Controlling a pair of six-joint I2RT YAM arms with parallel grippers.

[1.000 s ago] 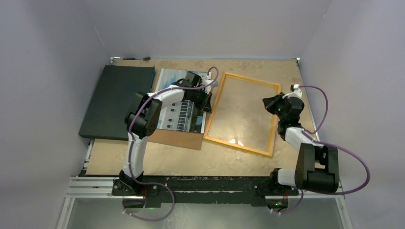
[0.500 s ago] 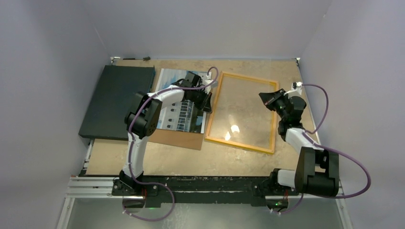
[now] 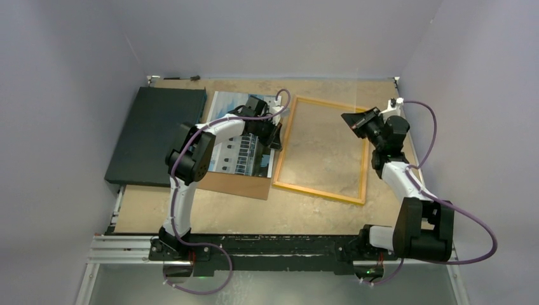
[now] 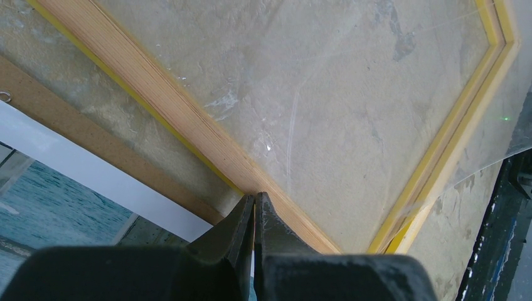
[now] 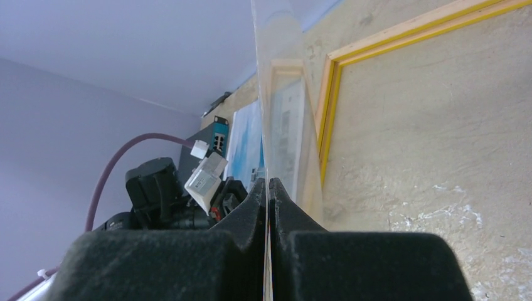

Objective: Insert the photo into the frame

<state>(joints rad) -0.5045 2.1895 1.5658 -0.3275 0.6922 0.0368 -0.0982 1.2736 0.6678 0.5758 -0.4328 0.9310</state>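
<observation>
The frame (image 3: pixel 318 192) lies flat on the table, yellow-orange, right of centre; its wood-toned rail shows in the left wrist view (image 4: pixel 188 119). The photo (image 3: pixel 238 155) lies face up to its left on a brown backing board (image 3: pixel 232 184), partly hidden by my left arm. My left gripper (image 3: pixel 276 136) is shut with its tips (image 4: pixel 254 197) down at the frame's left rail, beside the photo (image 4: pixel 50 200). My right gripper (image 3: pixel 353 121) is shut on the edge of a clear pane (image 5: pixel 276 94) and holds that edge tilted up above the frame's right side (image 5: pixel 401 31).
A dark flat slab (image 3: pixel 156 133) lies at the far left. The backing board sticks out under the photo toward the near side. Grey walls close in the table at the back and on both sides. A black rail (image 3: pixel 267 244) runs along the near edge.
My right gripper has moved up and toward the far left with the clear pane, tilting it steeper; the bright glints on it are gone. The left arm has not moved.
</observation>
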